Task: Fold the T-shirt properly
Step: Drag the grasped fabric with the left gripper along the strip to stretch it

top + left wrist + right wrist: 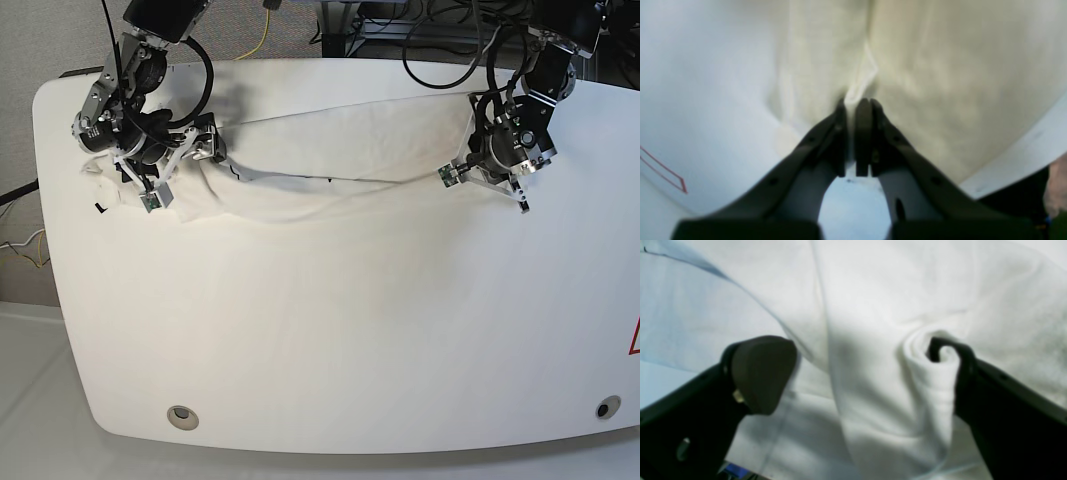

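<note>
Fingers: the left gripper [855,110] is pinched tight on a ridge of the shirt [330,165], while the right gripper [860,373] stands wide, one finger [761,373] bare at 9 o'clock and the other hooked into a rolled fold at 3 o'clock, gripping nothing. In the base view the shirt lies bunched along the far edge of the table [330,340], its long axis running 9 to 3 o'clock between the two arms, sagging toward 6 o'clock at mid-span. Cloth lies directly between the right fingers, so that arm appears ready to pinch; the left arm already holds its end. No containers are visible in any view.
</note>
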Controlling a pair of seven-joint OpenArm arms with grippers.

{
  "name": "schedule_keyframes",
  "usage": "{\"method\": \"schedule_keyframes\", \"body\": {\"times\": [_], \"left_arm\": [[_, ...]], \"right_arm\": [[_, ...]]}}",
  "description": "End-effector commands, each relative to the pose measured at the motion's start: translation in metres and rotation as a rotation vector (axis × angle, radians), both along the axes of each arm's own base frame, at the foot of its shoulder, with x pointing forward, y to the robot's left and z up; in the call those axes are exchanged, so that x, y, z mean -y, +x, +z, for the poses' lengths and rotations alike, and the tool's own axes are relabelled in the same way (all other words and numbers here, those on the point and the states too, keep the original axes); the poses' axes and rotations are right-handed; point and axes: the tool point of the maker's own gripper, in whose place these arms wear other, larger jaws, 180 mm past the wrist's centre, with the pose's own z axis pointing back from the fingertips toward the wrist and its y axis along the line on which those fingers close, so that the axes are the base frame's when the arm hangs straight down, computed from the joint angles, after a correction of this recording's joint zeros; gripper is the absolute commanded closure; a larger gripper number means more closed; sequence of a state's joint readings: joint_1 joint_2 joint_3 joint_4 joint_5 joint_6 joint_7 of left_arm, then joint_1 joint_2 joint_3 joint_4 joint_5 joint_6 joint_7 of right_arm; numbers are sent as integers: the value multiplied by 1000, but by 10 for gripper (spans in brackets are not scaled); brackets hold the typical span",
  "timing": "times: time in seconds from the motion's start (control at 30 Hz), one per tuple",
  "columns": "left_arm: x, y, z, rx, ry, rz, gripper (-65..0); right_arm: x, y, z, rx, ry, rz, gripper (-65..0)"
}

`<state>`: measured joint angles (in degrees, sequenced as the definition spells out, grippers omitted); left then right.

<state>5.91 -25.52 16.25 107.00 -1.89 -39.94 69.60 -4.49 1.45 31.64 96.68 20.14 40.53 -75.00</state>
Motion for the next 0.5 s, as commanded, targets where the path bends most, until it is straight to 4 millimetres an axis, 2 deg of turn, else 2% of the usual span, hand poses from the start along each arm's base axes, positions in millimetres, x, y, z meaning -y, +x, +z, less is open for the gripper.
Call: {"method": "schedule_keyframes", "body": {"times": [0.0, 0.47], "left_arm": [[-9, 2, 7, 20, 28, -16, -34], [-31, -17, 1, -36, 110, -62, -34]], "right_arm": [[7, -17, -11, -95, -41, 3, -641], [6, -17, -11, -95, -40, 3, -641]]}}
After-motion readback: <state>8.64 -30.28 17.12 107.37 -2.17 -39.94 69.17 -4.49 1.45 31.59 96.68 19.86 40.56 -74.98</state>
